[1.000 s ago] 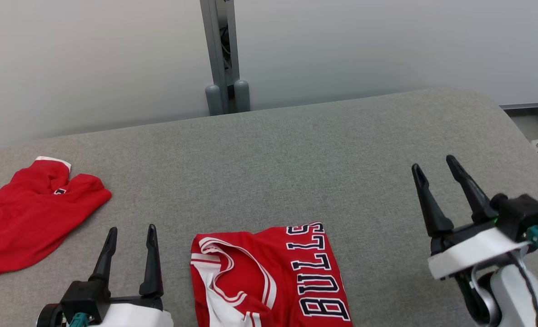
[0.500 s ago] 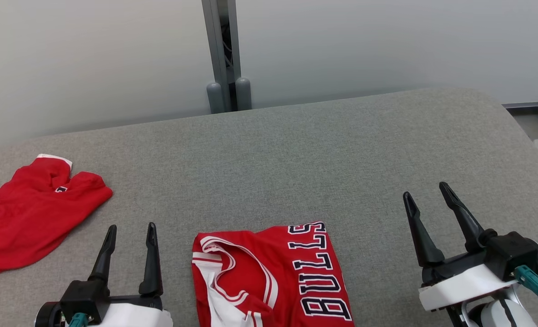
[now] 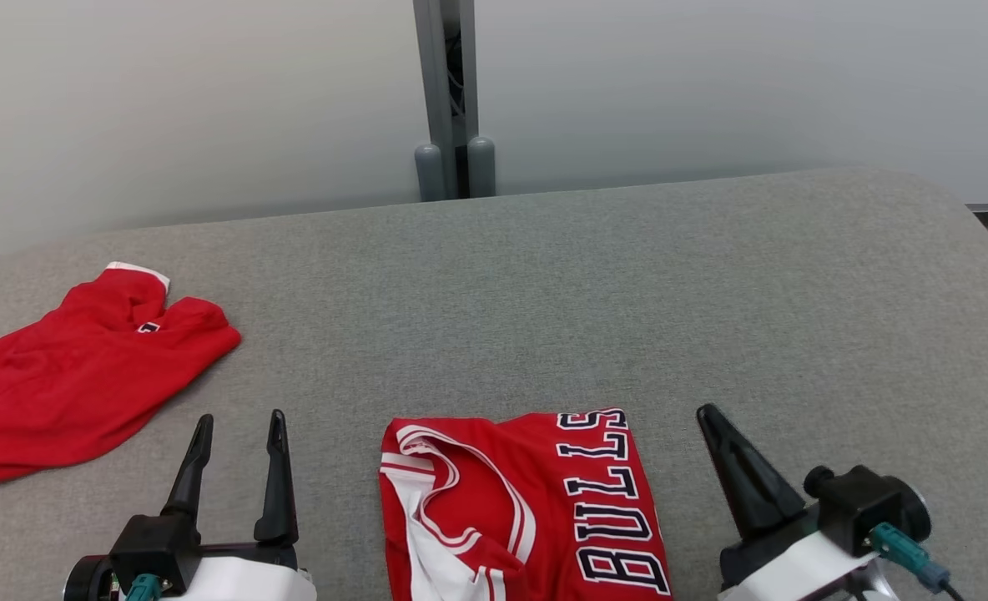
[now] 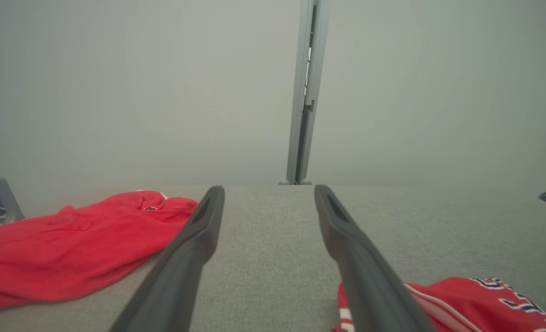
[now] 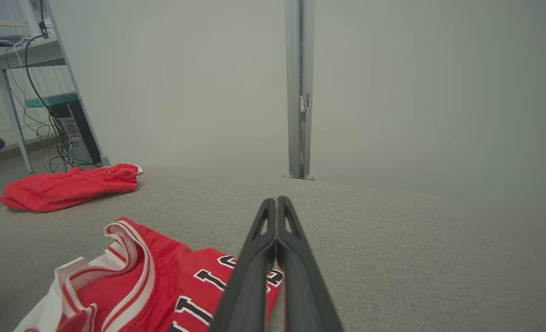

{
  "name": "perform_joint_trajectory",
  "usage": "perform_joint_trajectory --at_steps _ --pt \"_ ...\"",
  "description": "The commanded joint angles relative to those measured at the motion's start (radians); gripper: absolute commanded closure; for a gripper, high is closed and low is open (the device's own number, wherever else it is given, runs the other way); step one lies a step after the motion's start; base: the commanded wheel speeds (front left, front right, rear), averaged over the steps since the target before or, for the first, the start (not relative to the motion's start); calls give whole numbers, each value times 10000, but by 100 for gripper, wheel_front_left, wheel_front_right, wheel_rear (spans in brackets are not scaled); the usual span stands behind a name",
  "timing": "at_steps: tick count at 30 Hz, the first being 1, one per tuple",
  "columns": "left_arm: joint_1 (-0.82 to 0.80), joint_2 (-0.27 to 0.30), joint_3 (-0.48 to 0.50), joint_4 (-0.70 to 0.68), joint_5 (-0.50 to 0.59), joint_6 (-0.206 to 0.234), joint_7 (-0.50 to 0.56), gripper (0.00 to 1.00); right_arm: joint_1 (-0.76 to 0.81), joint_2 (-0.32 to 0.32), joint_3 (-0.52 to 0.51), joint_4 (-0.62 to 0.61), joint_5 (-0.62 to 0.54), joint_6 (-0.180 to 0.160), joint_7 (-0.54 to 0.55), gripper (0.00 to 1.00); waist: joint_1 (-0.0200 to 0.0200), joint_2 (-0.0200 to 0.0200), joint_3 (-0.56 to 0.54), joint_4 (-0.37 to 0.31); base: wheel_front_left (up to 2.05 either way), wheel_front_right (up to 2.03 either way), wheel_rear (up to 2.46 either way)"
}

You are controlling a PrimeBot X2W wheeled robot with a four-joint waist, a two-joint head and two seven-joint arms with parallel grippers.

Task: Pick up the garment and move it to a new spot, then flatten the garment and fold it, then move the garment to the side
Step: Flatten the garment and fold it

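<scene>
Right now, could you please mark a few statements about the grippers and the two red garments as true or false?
1. The left gripper is open. True.
2. The right gripper grips the folded jersey. False: it is shut with nothing between its fingers, to the right of the folded jersey.
3. The folded jersey reads BULLS. True.
4. The crumpled red garment lies on the robot's right. False: it lies at the left of the table.
5. The two garments touch. False: bare table separates them.
</scene>
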Motion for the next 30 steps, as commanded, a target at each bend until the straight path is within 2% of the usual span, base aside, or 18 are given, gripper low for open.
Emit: perform_joint_trajectory --at_steps 1,15,24,30 --pt "-118 35 41 21 -3 -21 -37 0 117 -119 260 122 138 3 -3 100 0 0 19 172 0 0 0" --pt "-35 36 35 143 -36 7 -37 0 -175 -619 3851 1968 2433 3 -3 100 0 0 73 1661 0 0 0" --pt "83 36 -39 130 -14 19 -37 0 -756 -621 5445 2753 3695 3 60 100 0 0 110 2663 0 0 0" --pt "88 35 -86 162 -30 12 -37 0 -1192 -380 5922 3109 4144 3 1 100 0 0 143 3054 0 0 0"
